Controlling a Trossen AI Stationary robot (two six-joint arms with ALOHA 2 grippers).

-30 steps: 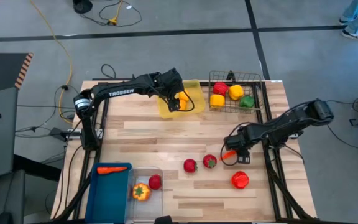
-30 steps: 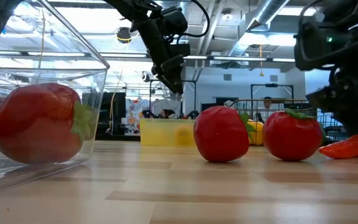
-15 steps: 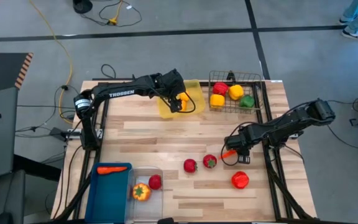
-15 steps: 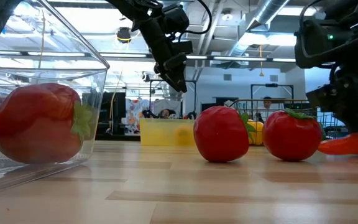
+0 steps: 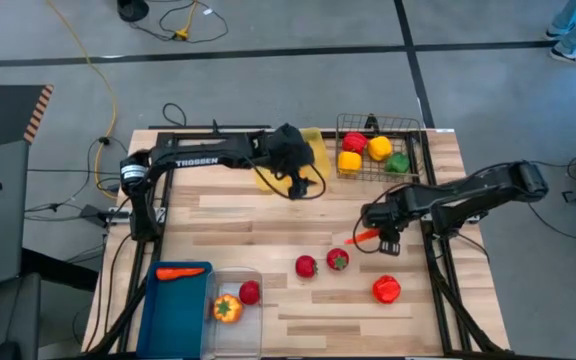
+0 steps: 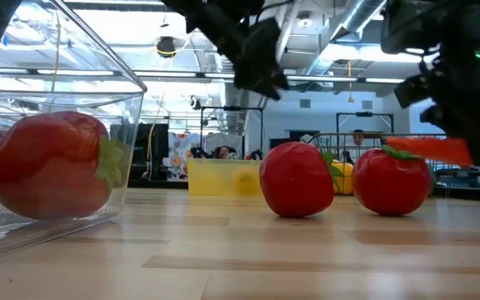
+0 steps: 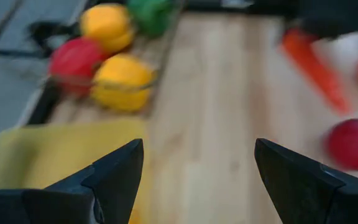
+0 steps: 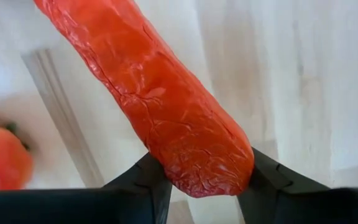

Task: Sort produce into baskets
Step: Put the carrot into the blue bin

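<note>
My right gripper [image 5: 382, 237] hangs over the table's right half, shut on an orange-red carrot [image 5: 365, 236] that shows raised above the table top in the low view [image 6: 427, 148]. My left gripper [image 5: 294, 172] stands open and empty over the near right corner of the yellow tray [image 5: 314, 148]; its fingers [image 7: 114, 174] have nothing between them. A lemon [image 6: 244, 179] lies in that tray. The black mesh basket [image 5: 378, 128] holds red, yellow and green peppers. A carrot [image 5: 178, 272] lies in the blue bin [image 5: 158, 310]. My right gripper pinches the carrot's blunt thick end [image 8: 188, 165] between its two fingers [image 8: 138, 180]. The fingers come from above, pointing down, and lie across the carrot. The carrot is lifted clear of the table, close to level, its long part sticking out toward the table's left.
Two red tomatoes [image 5: 306, 266] [image 5: 338, 260] and a red pepper [image 5: 386, 290] lie on the wood near the right gripper. The clear bin [image 5: 236, 278] at the near edge holds an orange-yellow piece [image 5: 226, 309] and a red tomato [image 5: 250, 292].
My right gripper has risen with the carrot, which lay on the table a second ago and now hangs clear of it. My left gripper has shifted a little way to the yellow tray's near right corner and tipped up toward level, still open.
</note>
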